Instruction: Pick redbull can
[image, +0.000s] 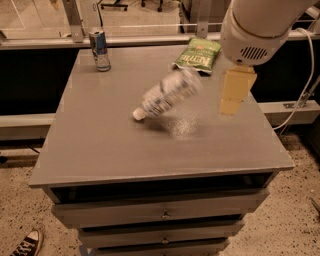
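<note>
The redbull can (100, 49), blue and silver, stands upright at the far left corner of the grey table (125, 150). My gripper (235, 92) hangs over the right side of the table, well to the right of the can and apart from it. It holds nothing that I can see. The white arm housing (260, 25) fills the top right.
A clear plastic water bottle (167, 95) is tipped over near the table's middle, blurred, cap pointing left, just left of the gripper. A green chip bag (197, 54) lies at the far right. Drawers sit below the tabletop. A shoe (25, 244) shows at bottom left.
</note>
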